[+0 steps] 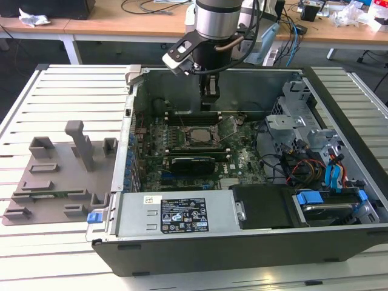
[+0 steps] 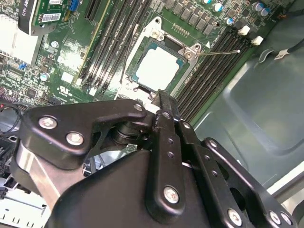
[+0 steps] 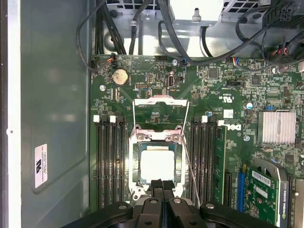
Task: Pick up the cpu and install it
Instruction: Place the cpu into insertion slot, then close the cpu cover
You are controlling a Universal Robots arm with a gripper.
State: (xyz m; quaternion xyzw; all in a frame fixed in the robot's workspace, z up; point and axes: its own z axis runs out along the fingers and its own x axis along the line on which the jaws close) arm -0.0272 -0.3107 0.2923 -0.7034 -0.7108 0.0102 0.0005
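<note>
The cpu [image 3: 156,164] is seen lying flat in its socket on the green board [image 3: 213,95], with its pale metal top bare. The hinged metal frame [image 3: 161,100] that belongs to the socket is swung up and away from the cpu, so nothing is clamped over the chip. Placement therefore appears to be done, while the locking down of the cpu is judged not yet done. Whether the chip is fully seated cannot be told from above.

Just over one edge of the cpu the pincer [image 3: 162,181] is held. Its two fingers are drawn together with no gap, and nothing appears to be gripped between them. Around the cpu, the board is enclosed by the open computer case [image 1: 242,257], which is laid on the slatted desk [image 1: 66,91].
</note>
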